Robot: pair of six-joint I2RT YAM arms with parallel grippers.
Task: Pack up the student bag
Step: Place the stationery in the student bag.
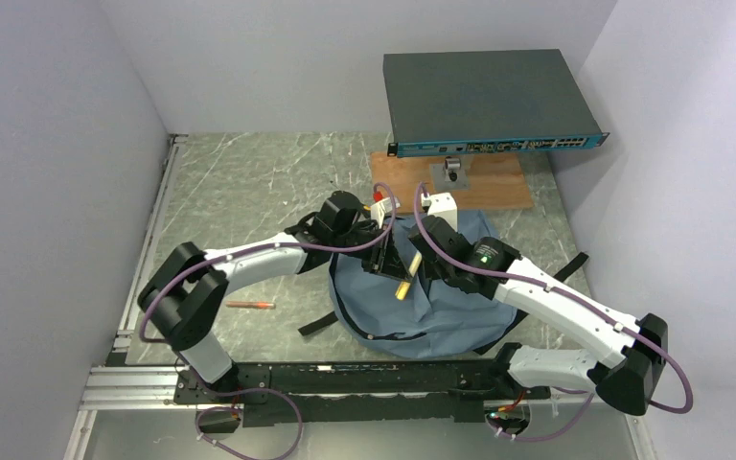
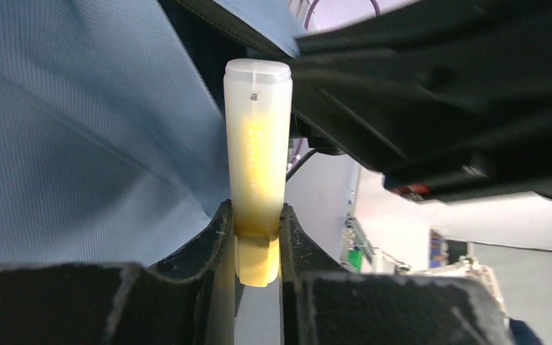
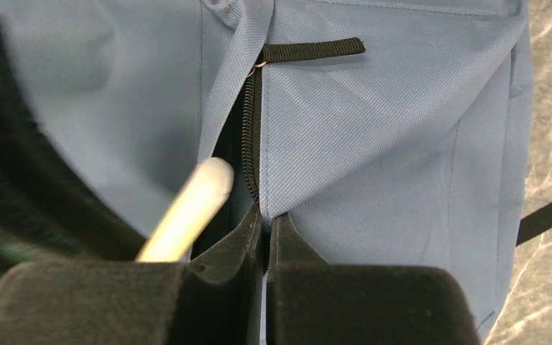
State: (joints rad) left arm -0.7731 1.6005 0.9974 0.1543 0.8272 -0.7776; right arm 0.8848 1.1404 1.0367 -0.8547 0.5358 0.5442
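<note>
Far left: orange pen lies loose on the table, well apart from the action, likely a later item. Left gripper is closed to a narrow gap on a yellowish tube with a pale cap, pinching the bottom end only, so most of the length sticks out past the fingers; my read is that's so the free end can go in first. The student bag lies flat mid-table just ahead of both bases, straps splayed out, and both wrists meet over its upper edge. In the left wrist view the blue fabric fills the frame to the left of the tube and close behind it, and the dark opening edge sits near the cap. In the right wrist view the tube's tip shows just left of the zipper, aimed at the slit and not yet inside. Right gripper is fully closed, clamped on the fabric edge right at the zipper line, below the black pull tab; looks like it's holding the mouth apart and taut for the insert. So: bag under and between the two grippers, the right one touching it, the left just above.
</note>
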